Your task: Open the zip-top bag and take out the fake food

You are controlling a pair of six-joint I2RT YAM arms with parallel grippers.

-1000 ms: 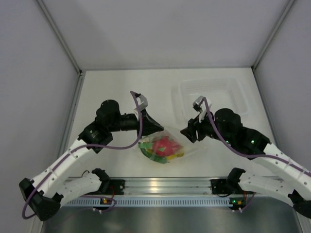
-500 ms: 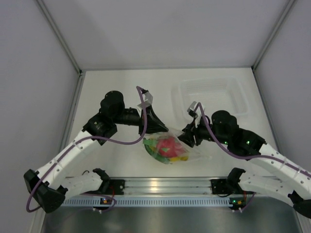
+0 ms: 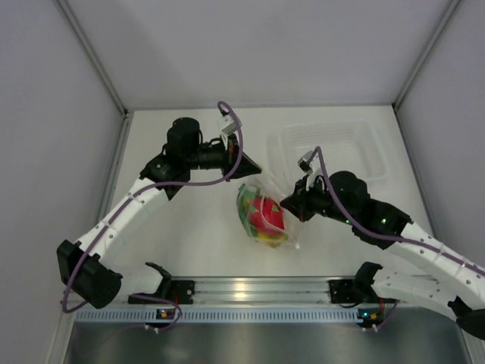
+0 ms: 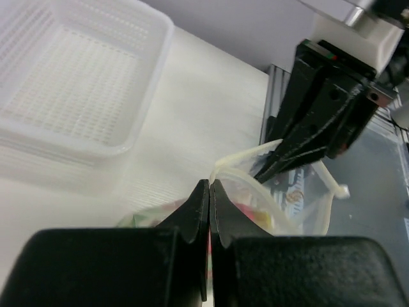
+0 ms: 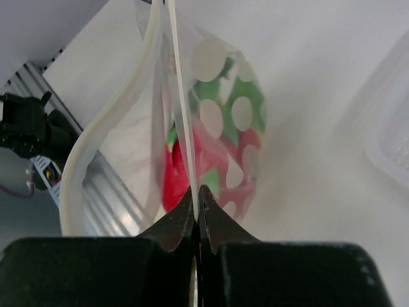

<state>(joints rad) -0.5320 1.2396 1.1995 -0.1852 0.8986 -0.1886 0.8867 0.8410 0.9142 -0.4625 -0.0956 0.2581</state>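
Observation:
The clear zip-top bag (image 3: 262, 214) hangs between my two grippers over the middle of the table. Inside it sits the fake food: a red fruit (image 3: 267, 213), a green piece (image 3: 245, 208) and something yellow (image 3: 271, 236) at the bottom. My left gripper (image 3: 256, 170) is shut on the bag's upper left lip, and the zip strip (image 4: 241, 174) comes out right at its tips (image 4: 209, 183). My right gripper (image 3: 287, 205) is shut on the opposite lip; a thin white edge (image 5: 181, 109) runs into its tips (image 5: 196, 189). The red and green food (image 5: 176, 171) shows through the plastic.
A rigid clear plastic tray (image 3: 356, 144) stands at the back right, just behind the right arm; the left wrist view shows the tray (image 4: 77, 83) too. The metal rail (image 3: 250, 288) with the arm bases runs along the near edge. Grey walls close in three sides.
The left gripper has moved toward the back with the bag's lip, lifting and turning the bag. The right gripper, open before, has shut on the bag's other lip.

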